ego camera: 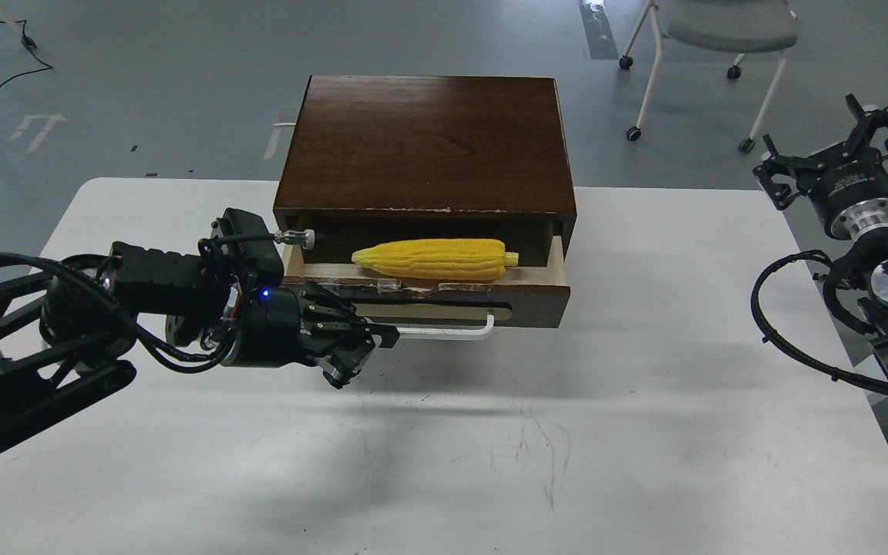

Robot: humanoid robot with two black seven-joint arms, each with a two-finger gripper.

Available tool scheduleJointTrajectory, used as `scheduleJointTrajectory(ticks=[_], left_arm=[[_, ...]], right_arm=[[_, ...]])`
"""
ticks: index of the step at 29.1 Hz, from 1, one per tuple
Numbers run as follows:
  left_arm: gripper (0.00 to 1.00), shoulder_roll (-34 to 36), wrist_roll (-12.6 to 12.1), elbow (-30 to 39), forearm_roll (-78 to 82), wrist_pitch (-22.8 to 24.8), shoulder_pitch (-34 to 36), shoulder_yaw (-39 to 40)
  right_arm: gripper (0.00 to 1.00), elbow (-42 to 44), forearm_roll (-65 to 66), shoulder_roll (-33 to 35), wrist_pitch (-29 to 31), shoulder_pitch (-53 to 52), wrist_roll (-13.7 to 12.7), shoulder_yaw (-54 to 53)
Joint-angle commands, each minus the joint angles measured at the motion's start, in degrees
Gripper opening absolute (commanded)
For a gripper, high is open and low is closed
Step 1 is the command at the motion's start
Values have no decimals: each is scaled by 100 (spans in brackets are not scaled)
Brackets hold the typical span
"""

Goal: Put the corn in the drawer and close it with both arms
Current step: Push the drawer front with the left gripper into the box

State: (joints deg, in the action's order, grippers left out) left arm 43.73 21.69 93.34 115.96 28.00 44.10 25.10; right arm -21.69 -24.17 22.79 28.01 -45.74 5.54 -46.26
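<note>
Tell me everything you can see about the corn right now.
The corn is one bright yellow cob, plastic-looking with rows of kernels, tapered toward its left end and blunt with a pale stub at its right. It lies on its side, lengthwise across the open drawer, on the pale wood interior just behind the chipped, taped front edge. No gripper touches it.

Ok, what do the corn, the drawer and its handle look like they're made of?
Corn: probably plastic, going by its uniform bright yellow and evenly moulded kernel rows. Drawer: dark stained wood front with visible grain, chipped and taped along the top edge; the inside is pale and looks like bare wood. Handle: smooth white bar, either painted metal or plastic; I can't tell which.
</note>
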Motion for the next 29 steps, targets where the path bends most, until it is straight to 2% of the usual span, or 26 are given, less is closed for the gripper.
scheduleJointTrajectory(ticks=[1,29], left_arm=[[0,-40,-15,-149,6,0,63,3],[0,-444,-33,-1388,24,0,406,-49]], right_arm=[[100,-2,0,41,-1,-5,0,3],[100,-11,0,77,-1,-75,0,3]])
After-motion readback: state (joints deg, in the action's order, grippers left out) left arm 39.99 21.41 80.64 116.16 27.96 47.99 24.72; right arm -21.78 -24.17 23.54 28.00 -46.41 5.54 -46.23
